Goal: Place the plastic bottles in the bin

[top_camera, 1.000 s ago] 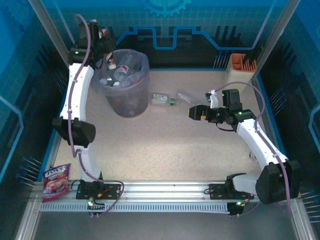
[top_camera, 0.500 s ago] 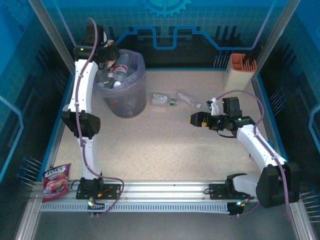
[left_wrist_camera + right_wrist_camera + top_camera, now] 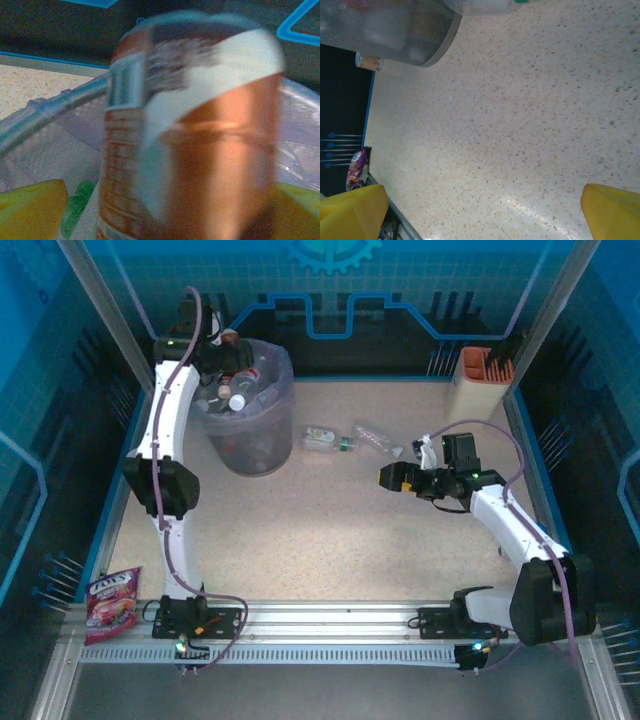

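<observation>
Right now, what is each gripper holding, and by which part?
Right gripper: nothing. Left gripper: blurred brown bottle between spread fingers; whether gripped cannot be told.

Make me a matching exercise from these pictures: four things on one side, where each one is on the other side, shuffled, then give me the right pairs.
Things
1. brown-labelled plastic bottle
2. red snack packet
3. cream-and-orange rectangular holder
4. clear plastic bottle with a white label

Places
A. far right corner of the table
B. lying on the table, right of the round grey-lavender bin
C. up over the bin's rim
D. at the near left corner

Pairs: 1-C, 2-D, 3-A, 4-B
</observation>
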You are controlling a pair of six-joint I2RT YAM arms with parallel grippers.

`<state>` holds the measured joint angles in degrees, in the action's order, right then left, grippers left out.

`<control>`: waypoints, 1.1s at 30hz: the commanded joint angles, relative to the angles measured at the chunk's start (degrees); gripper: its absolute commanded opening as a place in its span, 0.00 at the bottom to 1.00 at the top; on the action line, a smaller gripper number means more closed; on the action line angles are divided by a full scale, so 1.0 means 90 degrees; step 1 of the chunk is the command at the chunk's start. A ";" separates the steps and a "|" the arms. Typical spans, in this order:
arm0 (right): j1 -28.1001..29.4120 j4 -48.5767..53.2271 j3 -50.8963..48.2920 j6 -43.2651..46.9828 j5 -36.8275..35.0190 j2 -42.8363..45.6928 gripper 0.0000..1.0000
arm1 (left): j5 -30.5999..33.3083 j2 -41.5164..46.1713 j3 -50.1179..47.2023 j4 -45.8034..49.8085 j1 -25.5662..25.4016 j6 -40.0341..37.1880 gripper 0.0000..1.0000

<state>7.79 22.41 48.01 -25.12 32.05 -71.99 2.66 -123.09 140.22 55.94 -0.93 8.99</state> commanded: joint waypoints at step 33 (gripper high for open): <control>0.0487 -0.2848 0.0444 -0.6346 -0.3635 -0.1953 0.93 | -0.0618 0.0864 -0.1017 -0.1118 -0.0521 0.0321 0.99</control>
<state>10.74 0.67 49.12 -74.89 3.64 -86.74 -1.63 -118.24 131.13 46.81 -5.43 12.03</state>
